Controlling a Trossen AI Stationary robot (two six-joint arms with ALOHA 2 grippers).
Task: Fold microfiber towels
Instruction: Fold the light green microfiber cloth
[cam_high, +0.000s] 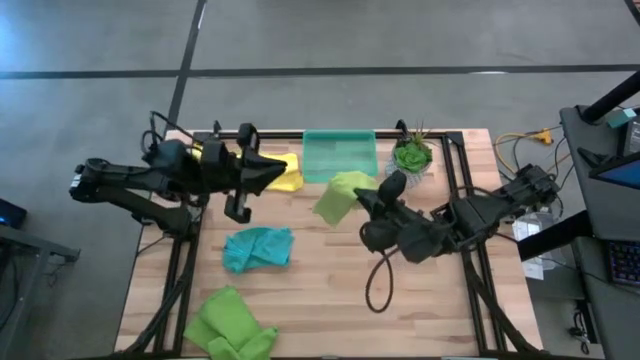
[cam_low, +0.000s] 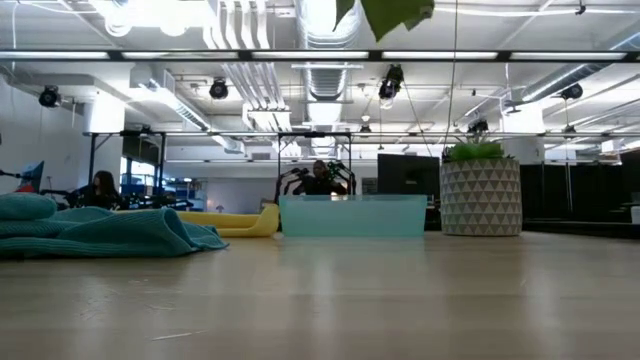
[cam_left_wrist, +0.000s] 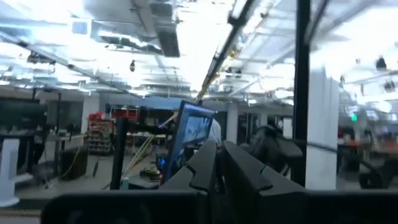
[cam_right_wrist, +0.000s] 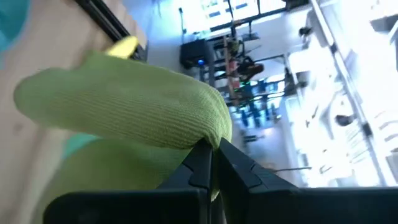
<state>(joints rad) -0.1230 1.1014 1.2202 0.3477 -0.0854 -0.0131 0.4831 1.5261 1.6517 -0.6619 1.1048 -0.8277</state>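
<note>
My right gripper (cam_high: 366, 197) is shut on a lime green towel (cam_high: 340, 196), held high over the table's middle, just near of the tray; only its lower tip (cam_low: 396, 12) shows in the low view. My left gripper (cam_high: 272, 170) is shut and empty, raised above the yellow towel (cam_high: 287, 175), which lies flat at the far left. A crumpled teal-blue towel (cam_high: 258, 248) lies on the table left of centre. A second lime green towel (cam_high: 232, 324) lies bunched at the near left edge. My right gripper pinches a bunched fold of the lime green towel (cam_right_wrist: 210, 133) between its two fingers. The fingers reach in from the table's right side. The towel bulges out beyond the fingertips and hangs slack, lifted clear of the table.
A translucent green tray (cam_high: 340, 156) stands at the far middle edge. A potted plant (cam_high: 412, 155) stands to its right. A loose black cable loop (cam_high: 378, 285) hangs from my right arm. Bare wood shows in the near middle and right (cam_high: 330, 300).
</note>
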